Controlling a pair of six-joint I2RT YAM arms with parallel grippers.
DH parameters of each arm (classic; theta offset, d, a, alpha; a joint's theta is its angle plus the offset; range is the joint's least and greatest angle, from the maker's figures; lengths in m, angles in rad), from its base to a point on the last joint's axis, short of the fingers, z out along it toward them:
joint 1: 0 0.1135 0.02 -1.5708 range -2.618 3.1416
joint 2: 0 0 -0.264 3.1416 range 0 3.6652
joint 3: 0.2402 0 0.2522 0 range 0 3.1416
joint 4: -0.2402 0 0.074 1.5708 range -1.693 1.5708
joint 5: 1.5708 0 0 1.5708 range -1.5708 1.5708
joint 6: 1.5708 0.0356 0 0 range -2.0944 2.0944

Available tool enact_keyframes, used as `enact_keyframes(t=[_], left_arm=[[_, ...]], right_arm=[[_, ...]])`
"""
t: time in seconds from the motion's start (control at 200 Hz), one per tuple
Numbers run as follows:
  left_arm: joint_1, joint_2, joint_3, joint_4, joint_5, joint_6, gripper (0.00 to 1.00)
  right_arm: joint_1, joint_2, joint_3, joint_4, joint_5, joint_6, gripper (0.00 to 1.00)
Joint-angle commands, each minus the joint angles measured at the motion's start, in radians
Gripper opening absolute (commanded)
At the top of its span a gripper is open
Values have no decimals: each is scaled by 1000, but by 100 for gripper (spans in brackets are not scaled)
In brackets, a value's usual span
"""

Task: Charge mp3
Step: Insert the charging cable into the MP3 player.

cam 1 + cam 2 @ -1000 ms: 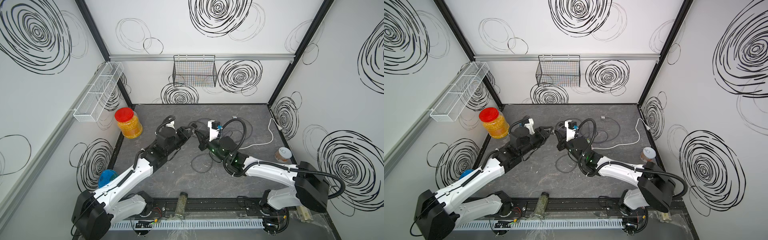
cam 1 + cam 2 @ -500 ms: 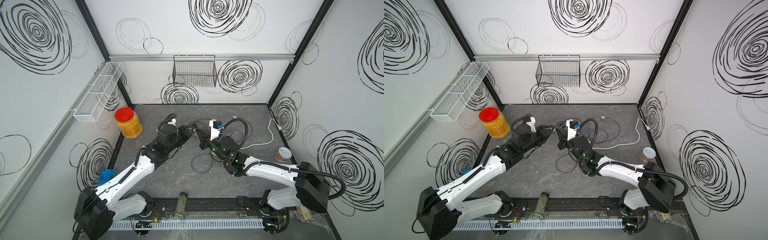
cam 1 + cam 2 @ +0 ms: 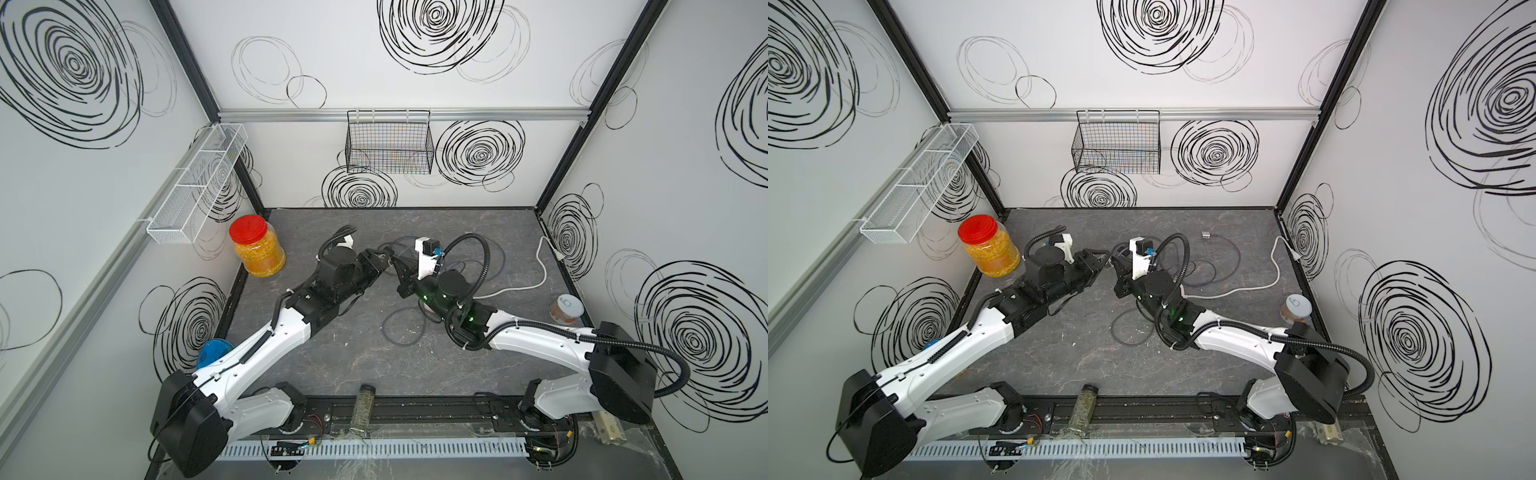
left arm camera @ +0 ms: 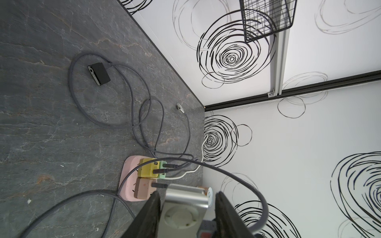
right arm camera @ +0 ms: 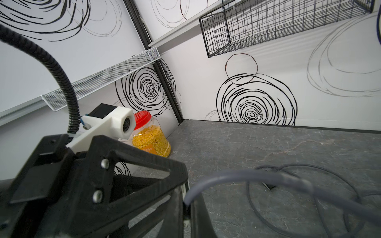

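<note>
The silver mp3 (image 4: pixel 185 206) with its round white control wheel sits between the fingers of my left gripper (image 4: pixel 187 193). It lies against one finger, and a narrow gap shows at the other. My right gripper (image 5: pixel 188 206) is shut on the plug end of a grey charging cable (image 5: pixel 247 175), which arcs out from between its jaws. In both top views the left gripper (image 3: pixel 384 255) and right gripper (image 3: pixel 397 266) meet tip to tip above the middle of the floor. The plug's join with the mp3 is hidden.
A pink power strip (image 4: pixel 127 175) with coloured chargers and several grey leads lies beneath the right wrist, with a small black box (image 4: pixel 99 73) beyond it. A red-lidded jar (image 3: pixel 255 249) stands far left, a small can (image 3: pixel 567 309) at the right, a white cable (image 3: pixel 523 286) near it, and a wire basket (image 3: pixel 388 141) on the back wall.
The left wrist has turned slightly and edged toward the right gripper. The left jaws have widened a little around the mp3. The right arm has barely moved.
</note>
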Motion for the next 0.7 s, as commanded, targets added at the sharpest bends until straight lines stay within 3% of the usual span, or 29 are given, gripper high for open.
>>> enact_keyframes(t=[0.0,0.425,0.53,0.63,0.696], left_arm=[[-45,-6,82,174,118,7,45],[-52,-12,90,128,99,37,33],[-52,-15,90,122,97,41,33],[-54,-16,88,118,94,47,32],[-56,-18,83,108,85,53,32]], right_arm=[[11,35,11,-162,-32,-22,0],[5,16,42,-239,-44,-25,0],[5,22,52,-267,-52,-25,11],[5,17,59,-280,-68,-26,32],[7,7,66,-287,-85,-28,38]])
